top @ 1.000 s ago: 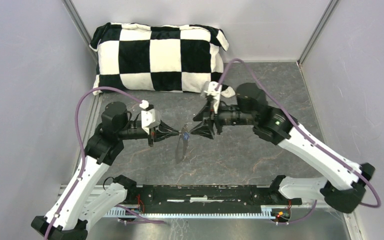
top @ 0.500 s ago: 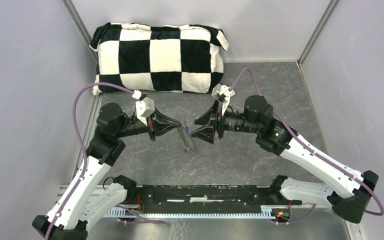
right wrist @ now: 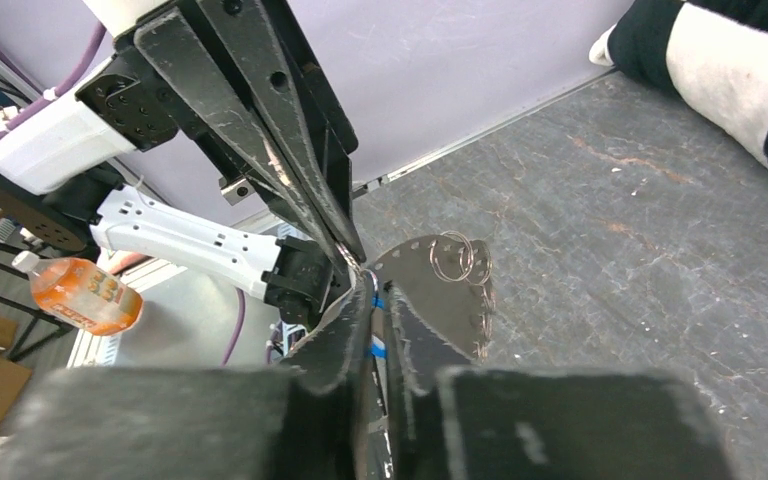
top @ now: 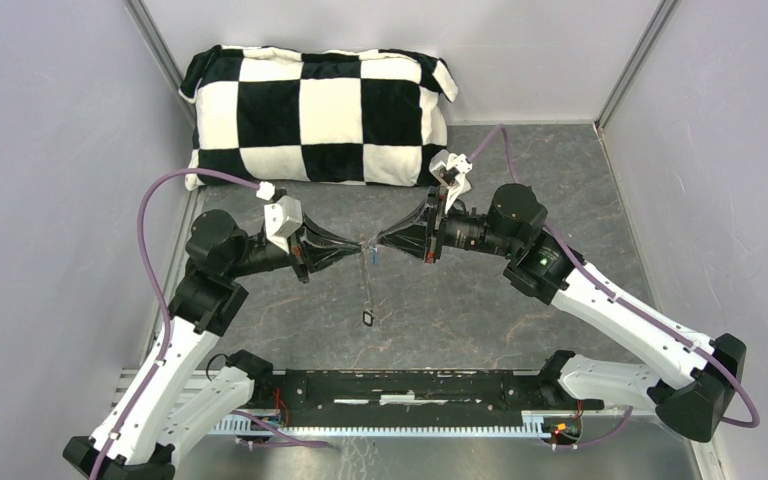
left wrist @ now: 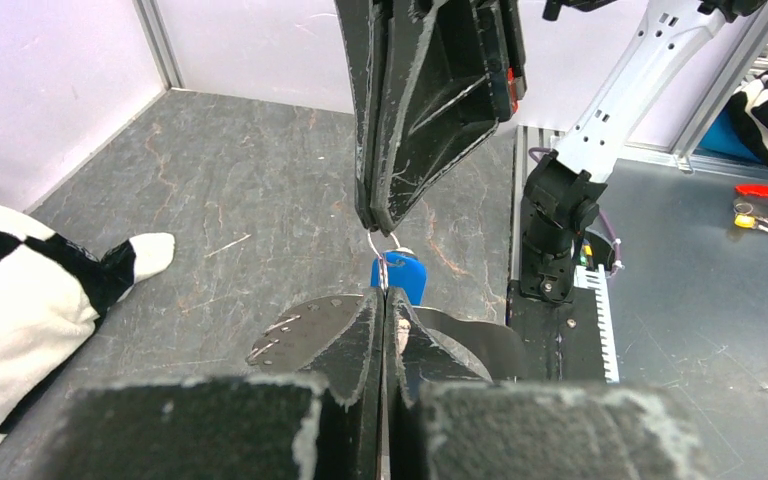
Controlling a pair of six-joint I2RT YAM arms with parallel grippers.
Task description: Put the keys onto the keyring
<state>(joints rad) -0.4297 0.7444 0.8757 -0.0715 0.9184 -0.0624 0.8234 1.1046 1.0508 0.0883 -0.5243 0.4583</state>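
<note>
Where left hand (top: 361,245) meets right hand (top: 377,243), keyring (top: 366,288) dangles.

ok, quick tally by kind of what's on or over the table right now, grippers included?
grippers: 2 (left gripper, right gripper)
keys: 1 (blue key)
keyring: 1
checkered pillow: 1
total: 5
</note>
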